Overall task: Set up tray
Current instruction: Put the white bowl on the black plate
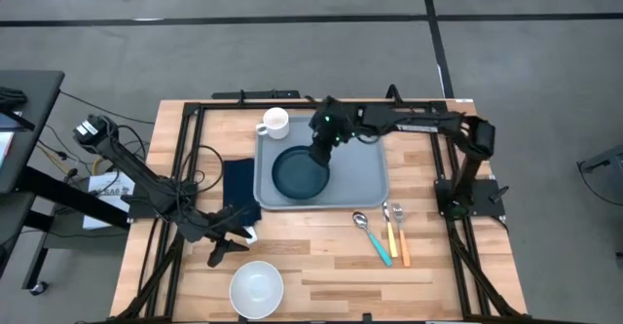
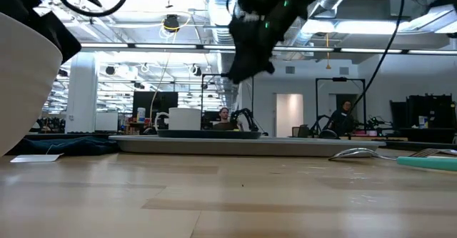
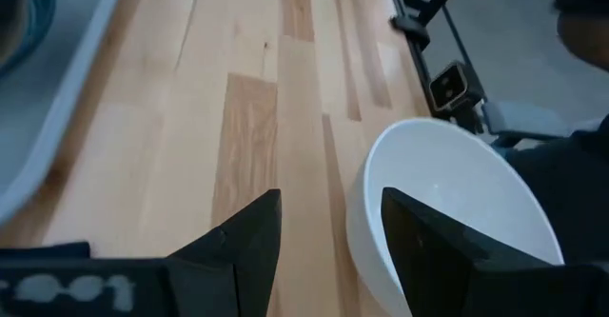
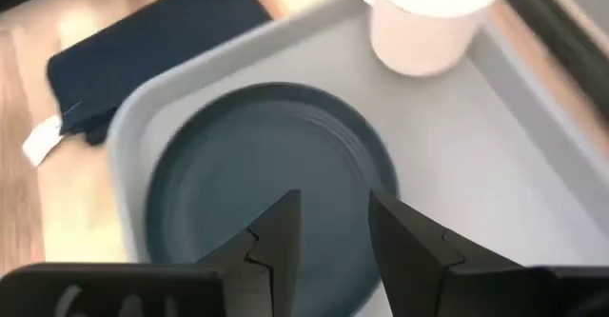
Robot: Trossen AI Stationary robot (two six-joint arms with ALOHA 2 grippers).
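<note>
The light grey-blue tray (image 1: pixel 355 173) lies flat at the table's middle. A round dark teal plate (image 1: pixel 299 173) sits on its left half, and a white mug (image 1: pixel 274 123) stands upright at its far left corner. My right gripper (image 4: pixel 333 224) is open and hangs above the plate (image 4: pixel 257 165), well clear of the tray (image 2: pixel 235 145) in the low view. My left gripper (image 3: pixel 328 224) is open and well above the wood near the table's left front. Its fingers point toward the white bowl (image 3: pixel 447 198), which stands upright on the table (image 1: pixel 257 287).
A dark navy folded napkin (image 1: pixel 237 183) lies against the tray's left side. A spoon and two other utensils with teal and orange handles (image 1: pixel 387 232) lie right of the tray's near edge. Bare wood stretches across the table's near right part.
</note>
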